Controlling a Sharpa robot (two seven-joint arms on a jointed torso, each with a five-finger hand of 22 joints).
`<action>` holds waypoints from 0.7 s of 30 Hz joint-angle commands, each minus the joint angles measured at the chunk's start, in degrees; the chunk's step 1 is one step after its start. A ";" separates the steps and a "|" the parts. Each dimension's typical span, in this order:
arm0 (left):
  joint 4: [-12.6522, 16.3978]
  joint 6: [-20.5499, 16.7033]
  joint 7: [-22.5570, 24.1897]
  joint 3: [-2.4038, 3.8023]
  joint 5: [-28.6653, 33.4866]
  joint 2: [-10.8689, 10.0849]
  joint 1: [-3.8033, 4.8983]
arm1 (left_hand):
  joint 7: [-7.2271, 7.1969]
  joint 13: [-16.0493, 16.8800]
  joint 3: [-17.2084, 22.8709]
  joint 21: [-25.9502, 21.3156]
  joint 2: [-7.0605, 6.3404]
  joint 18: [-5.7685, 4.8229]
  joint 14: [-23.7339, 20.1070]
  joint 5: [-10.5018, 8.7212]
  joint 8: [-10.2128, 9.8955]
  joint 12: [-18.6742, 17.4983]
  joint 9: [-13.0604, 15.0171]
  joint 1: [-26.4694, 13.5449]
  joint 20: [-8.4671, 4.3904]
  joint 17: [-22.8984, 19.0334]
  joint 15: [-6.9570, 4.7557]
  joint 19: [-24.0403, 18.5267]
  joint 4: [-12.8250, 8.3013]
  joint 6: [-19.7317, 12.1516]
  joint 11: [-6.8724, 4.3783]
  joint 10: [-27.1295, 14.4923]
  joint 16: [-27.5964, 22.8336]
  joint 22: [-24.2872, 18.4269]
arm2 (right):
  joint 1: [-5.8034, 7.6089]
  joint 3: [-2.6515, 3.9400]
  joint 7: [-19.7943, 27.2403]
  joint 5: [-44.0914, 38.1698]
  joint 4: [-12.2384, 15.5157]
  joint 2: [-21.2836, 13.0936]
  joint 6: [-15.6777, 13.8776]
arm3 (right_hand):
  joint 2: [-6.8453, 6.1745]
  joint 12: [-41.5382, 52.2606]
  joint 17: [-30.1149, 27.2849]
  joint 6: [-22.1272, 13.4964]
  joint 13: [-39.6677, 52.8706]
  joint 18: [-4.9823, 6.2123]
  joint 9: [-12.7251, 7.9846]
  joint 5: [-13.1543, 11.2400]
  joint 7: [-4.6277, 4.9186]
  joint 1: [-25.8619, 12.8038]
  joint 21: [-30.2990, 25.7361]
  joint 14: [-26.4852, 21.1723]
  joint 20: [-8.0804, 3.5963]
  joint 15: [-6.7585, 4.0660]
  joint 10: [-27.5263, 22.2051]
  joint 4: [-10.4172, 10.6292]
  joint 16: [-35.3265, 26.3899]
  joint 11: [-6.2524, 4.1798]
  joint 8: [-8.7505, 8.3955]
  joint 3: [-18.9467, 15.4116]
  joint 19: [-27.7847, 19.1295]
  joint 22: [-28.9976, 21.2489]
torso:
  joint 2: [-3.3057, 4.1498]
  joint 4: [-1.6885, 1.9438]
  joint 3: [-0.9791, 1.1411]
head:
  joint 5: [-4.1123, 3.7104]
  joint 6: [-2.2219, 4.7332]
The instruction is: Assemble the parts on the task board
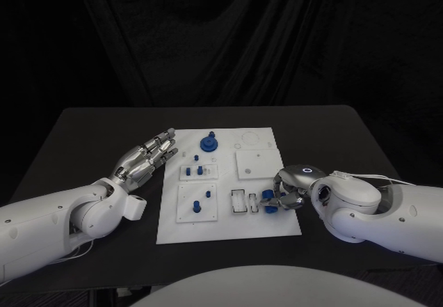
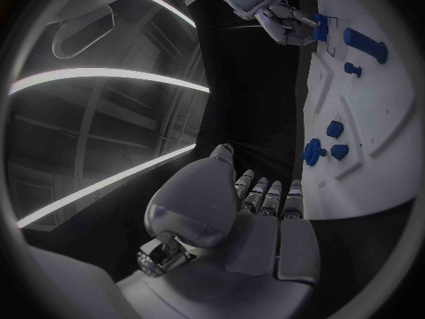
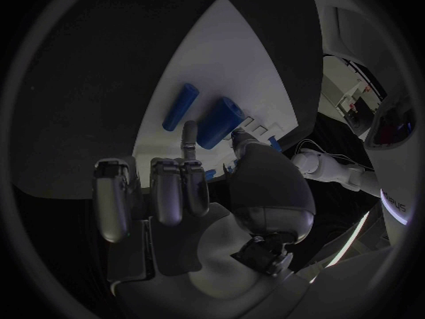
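The right hand (image 1: 284, 195) pinched a blue part (image 1: 269, 194) in its fingers over the task board (image 1: 231, 225), beside the slotted block (image 1: 246, 201) near its right edge. The left hand (image 1: 146, 159) hovered off the board's left edge, fingers wide and holding nothing. Insertion seemed underway; next, the part probably needed aligning with a slot and pressing down.

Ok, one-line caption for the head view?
Right hand holds a blue part at the task board; left hand hovers open beside it.

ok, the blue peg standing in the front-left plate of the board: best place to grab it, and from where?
Probably pinch the blue peg across its narrow mid-shaft, from straight above. It stands upright with its long axis vertical, sides exposed. The open left hand is the free one.
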 commanded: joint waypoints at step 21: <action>0.20 1.12 -0.06 0.05 0.21 -0.31 -1.21 | 0.28 0.10 0.64 -0.07 0.02 0.12 -0.02 0.68 0.27 0.32 0.04 0.87 0.42 -0.08 0.50 0.06 -0.30 -0.13 0.77 -0.09 -0.21 0.07 | -1.68 0.03 -1.52 8.88 -0.99 1.34 -2.20 | 1.92 0.15 15.08 -0.01 15.08 -0.44 2.10 40.68 -0.69 15.40 0.19 6.04 -1.17 -1.09 6.16 -7.22 0.17 -1.17 -2.37 10.68 6.04 15.05 | 0.08 0.05 0.05 | 0.98 -0.01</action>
